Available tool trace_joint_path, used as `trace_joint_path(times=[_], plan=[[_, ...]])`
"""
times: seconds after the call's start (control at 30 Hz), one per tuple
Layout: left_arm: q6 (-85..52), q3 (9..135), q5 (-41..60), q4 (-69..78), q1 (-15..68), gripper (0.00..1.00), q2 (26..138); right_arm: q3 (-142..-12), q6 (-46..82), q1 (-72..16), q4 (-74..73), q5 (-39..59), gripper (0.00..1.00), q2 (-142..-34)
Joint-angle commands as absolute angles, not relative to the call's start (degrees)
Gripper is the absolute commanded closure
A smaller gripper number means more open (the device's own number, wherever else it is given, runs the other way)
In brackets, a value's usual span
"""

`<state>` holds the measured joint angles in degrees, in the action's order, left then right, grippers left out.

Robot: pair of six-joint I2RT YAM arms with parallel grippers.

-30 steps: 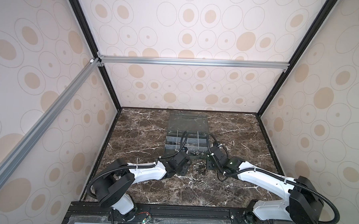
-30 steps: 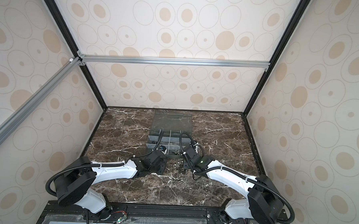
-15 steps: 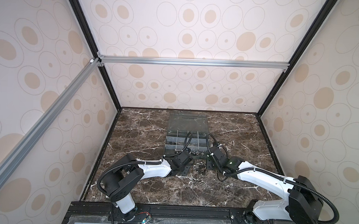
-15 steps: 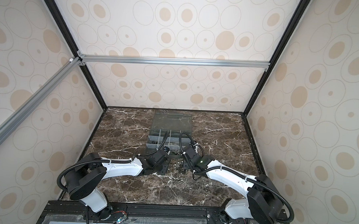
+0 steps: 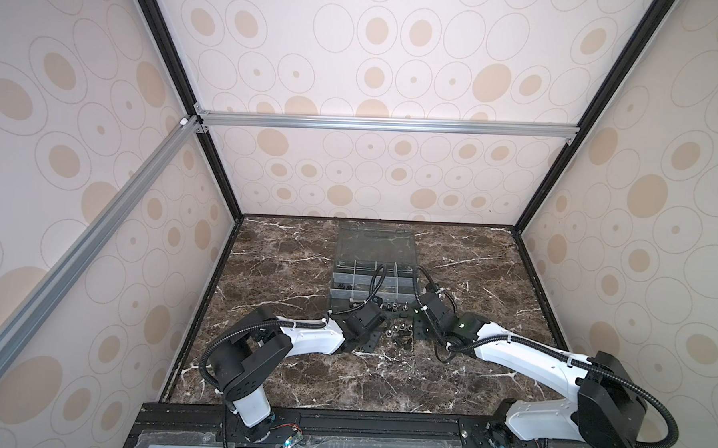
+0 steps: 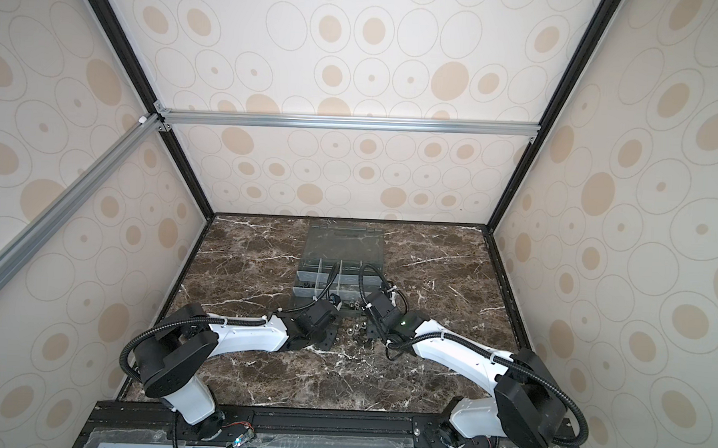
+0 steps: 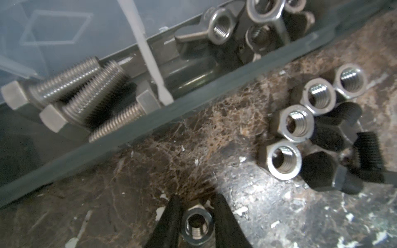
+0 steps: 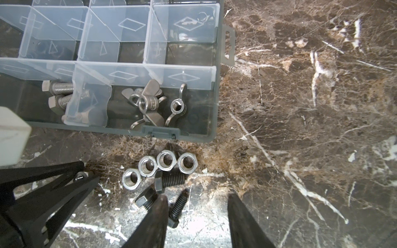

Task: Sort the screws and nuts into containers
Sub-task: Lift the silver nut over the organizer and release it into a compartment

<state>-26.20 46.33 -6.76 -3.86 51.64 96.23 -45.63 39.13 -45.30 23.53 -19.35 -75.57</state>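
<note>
Left wrist view: a hex nut (image 7: pixel 197 225) is pinched between the tips of the left pincer (image 7: pixel 196 197), near the front wall of the organizer box (image 8: pixel 193 134). It is presumably gripped for carrying to the cell (image 7: pixel 189 72) holding wing nuts (image 7: pixel 219 28), not to the silver screws (image 7: pixel 75 94) beyond the divider (image 7: pixel 148 58). Four loose nuts (image 8: pixel 160 164) and black screws (image 8: pixel 170 180) lie unsorted on the surface (image 8: pixel 300 128). The right pincer (image 8: pixel 198 196) is held spread and empty beside them, probably to clear the other arm.

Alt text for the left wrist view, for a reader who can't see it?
The left gripper pinches a nut between its two black fingers on the marble table. Four more nuts and dark bolts lie loose nearby; the box behind holds silver bolts and wing nuts.
</note>
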Motion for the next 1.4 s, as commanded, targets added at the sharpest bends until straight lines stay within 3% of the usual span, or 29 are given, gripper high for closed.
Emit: trace_joint_path(times=[0.0, 0.57, 0.83, 1.37], plan=[[-26.57, 46.29, -6.86, -4.29, 52.12, 0.76, 96.61, -45.81, 39.13, -44.9, 25.31, -20.74, 0.52, -74.1], [-30.36, 46.16, -9.67, -4.09, 51.6, 0.81, 86.61, -46.26, 38.0, -44.21, 24.39, -20.96, 0.52, -73.04], [-27.62, 48.49, -10.23, -3.0, 46.82, 0.81, 82.89, -46.36, 38.5, -43.95, 24.27, -20.23, 0.52, -73.38], [-21.57, 58.21, -2.93, -0.57, 34.47, 0.81, 92.07, -46.43, 39.1, -43.97, 26.01, -19.39, 0.52, -72.92]])
